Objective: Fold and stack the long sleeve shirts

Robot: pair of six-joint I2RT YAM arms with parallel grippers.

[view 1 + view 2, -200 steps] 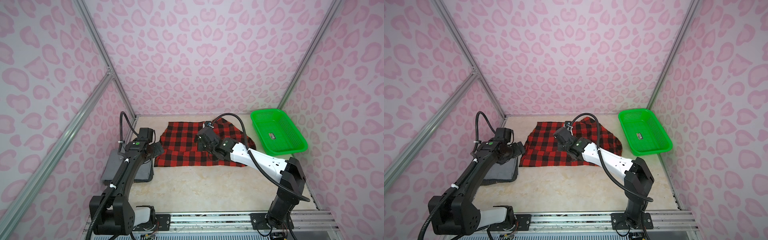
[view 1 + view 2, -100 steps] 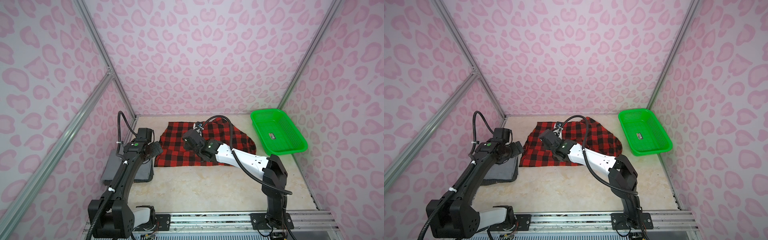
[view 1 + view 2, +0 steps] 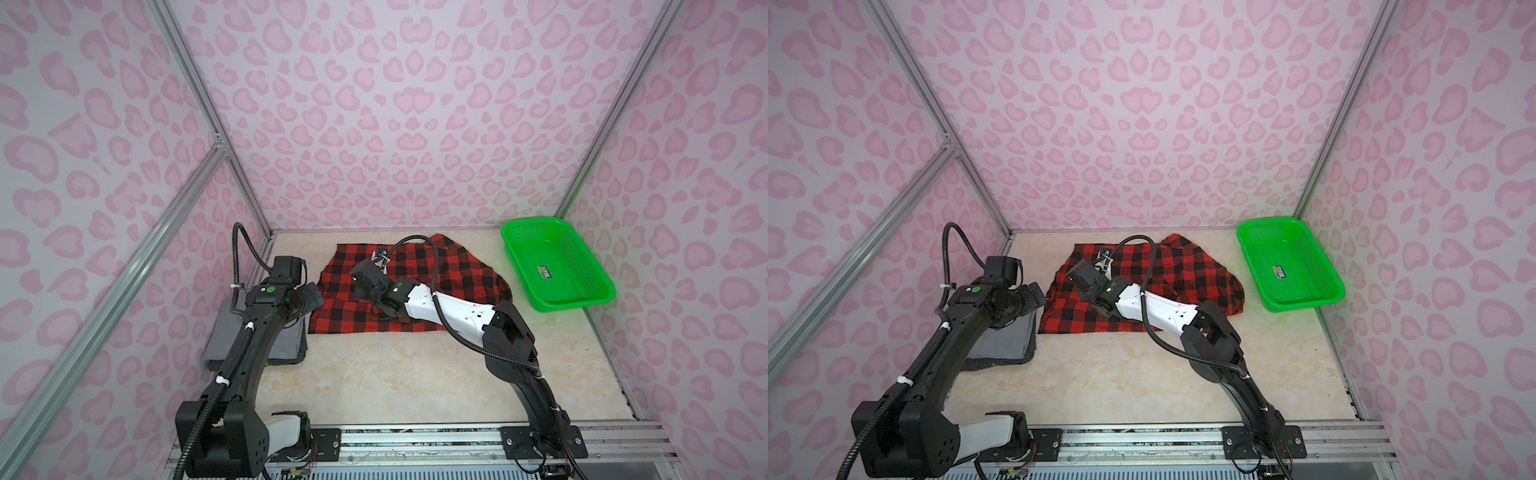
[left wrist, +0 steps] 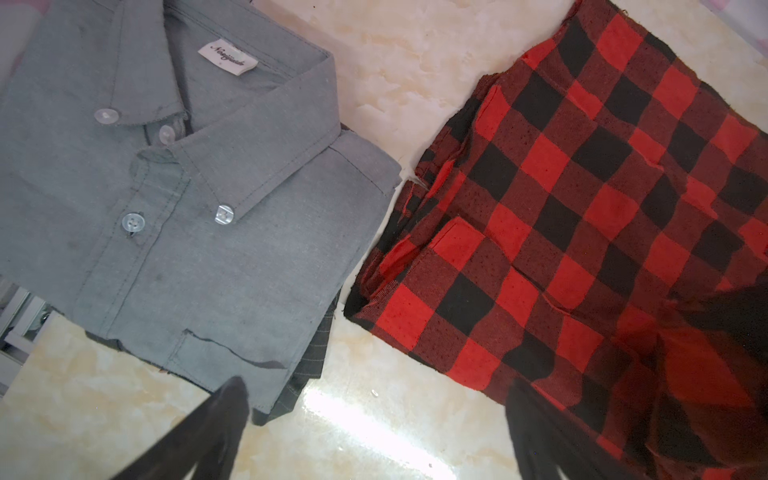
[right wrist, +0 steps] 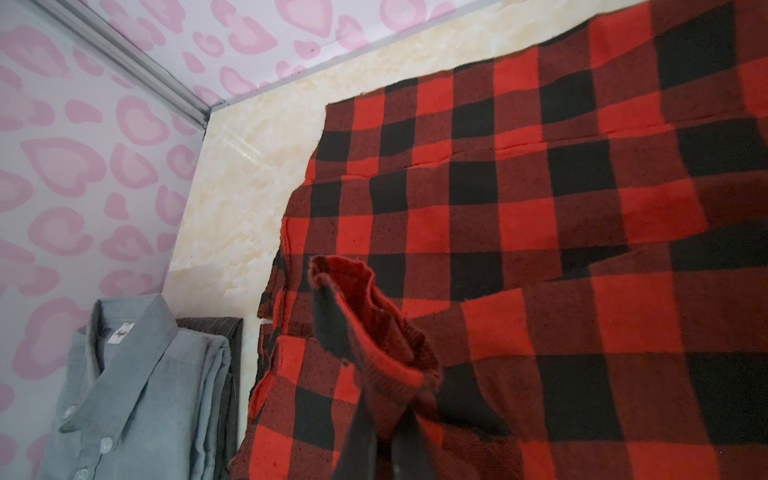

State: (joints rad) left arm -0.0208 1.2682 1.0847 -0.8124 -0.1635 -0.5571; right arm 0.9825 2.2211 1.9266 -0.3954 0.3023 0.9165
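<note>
The red-and-black checked shirt (image 3: 457, 266) (image 3: 1183, 270) lies spread at the back middle of the table. My right gripper (image 3: 380, 308) (image 5: 386, 411) is over its left half, shut on a raised fold of the checked cloth (image 5: 365, 332). The grey shirt (image 3: 286, 345) (image 4: 166, 208) lies folded at the left wall, collar and white neck label up, partly hidden by my left arm in both top views. My left gripper (image 3: 311, 297) (image 4: 376, 386) hangs open over the bare strip between the two shirts, holding nothing.
A green perforated basket (image 3: 557, 307) (image 3: 1304, 307) stands at the back right against the wall. A dark striped cloth (image 4: 309, 353) sticks out from under the grey shirt. Pink patterned walls close in three sides.
My right gripper has moved leftward across the checked shirt, carrying the pinched fold with it. The left arm has hardly moved.
</note>
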